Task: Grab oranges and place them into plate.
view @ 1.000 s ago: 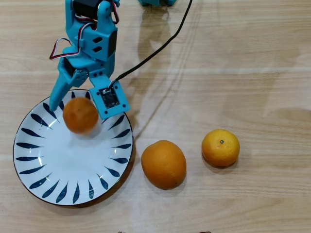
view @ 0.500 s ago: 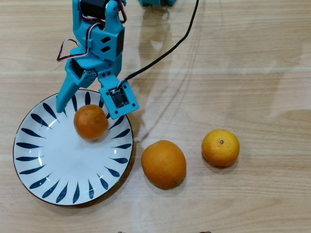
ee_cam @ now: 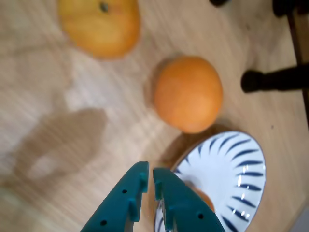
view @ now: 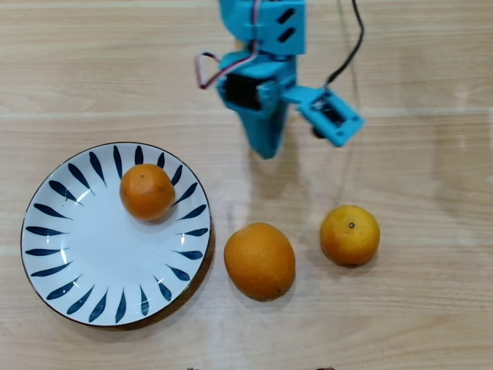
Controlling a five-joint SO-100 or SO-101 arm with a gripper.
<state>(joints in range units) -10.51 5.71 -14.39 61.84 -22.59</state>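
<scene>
Blue-rimmed plate (view: 46, 231) already held small orange (view: 146, 191), near its upper rim in overhead view. Big orange (view: 259, 260) sat on wood just beside plate; yellower orange (view: 350, 234) lay further right. Step in hand, by my read: one placed, second pick pending. Your claw (ee_cam: 148, 176) was pressed nearly together, only thin slit between fingers, holding nothing, touching nothing, raised over table. Next you'd need to spread it wide, then lower over yellower orange

Overhead view looks straight down; wrist view hovers nearer, both sharing the plate (view: 46, 231) (ee_cam: 251, 181).
</scene>
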